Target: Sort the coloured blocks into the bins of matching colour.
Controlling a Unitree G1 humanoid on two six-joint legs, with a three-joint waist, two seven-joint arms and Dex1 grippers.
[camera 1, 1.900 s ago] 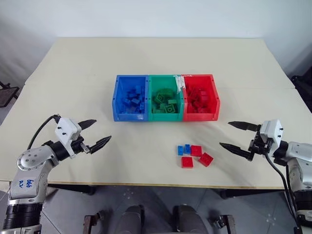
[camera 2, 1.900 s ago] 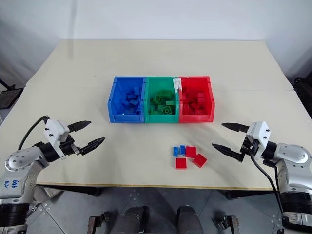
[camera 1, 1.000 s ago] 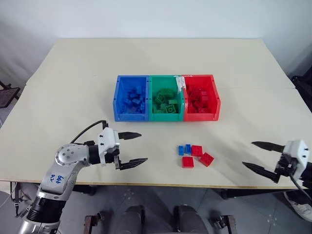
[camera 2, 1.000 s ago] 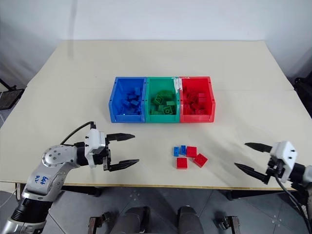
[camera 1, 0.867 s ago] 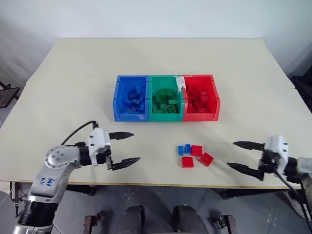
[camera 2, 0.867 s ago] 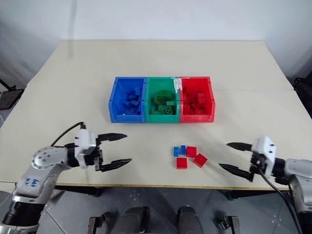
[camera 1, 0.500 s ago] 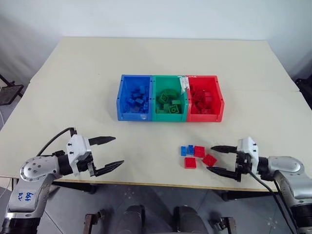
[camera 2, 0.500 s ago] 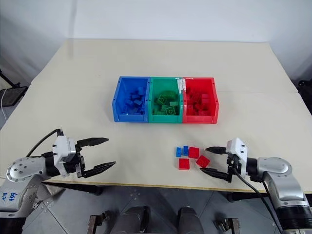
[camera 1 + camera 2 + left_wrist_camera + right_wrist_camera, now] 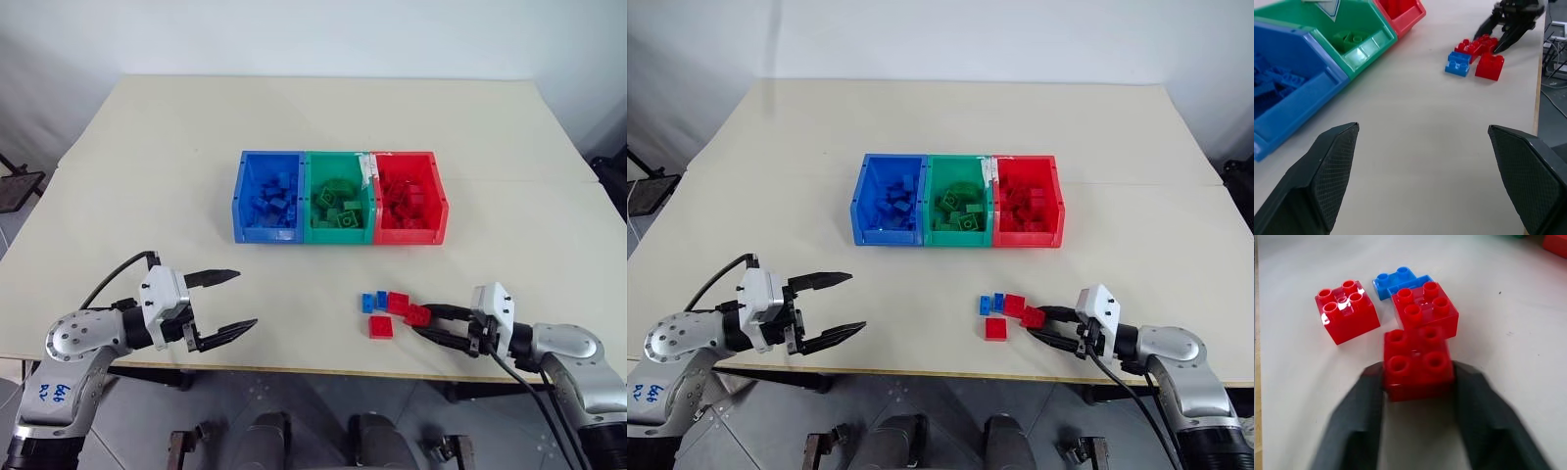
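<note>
the right gripper [image 9: 1418, 382] has its 2 black fingers pinched on the sides of a red block [image 9: 1419, 361], low on the cream table [image 9: 147, 176], at about 5 o'clock from the bins. touching that block's far edge is a second red block [image 9: 1425, 308], with 2 small blue blocks [image 9: 1396, 281] just beyond it and a third red block [image 9: 1347, 316] just beside, apart from the held one. the left gripper [image 9: 223, 304] hovers near the table's front edge at 8 o'clock from the bins, fingers spread wide, nothing between them. the blue bin [image 9: 240, 196], green bin [image 9: 339, 233] and red bin [image 9: 443, 201] sit joined at the table's middle, each holding bricks of its own colour.
</note>
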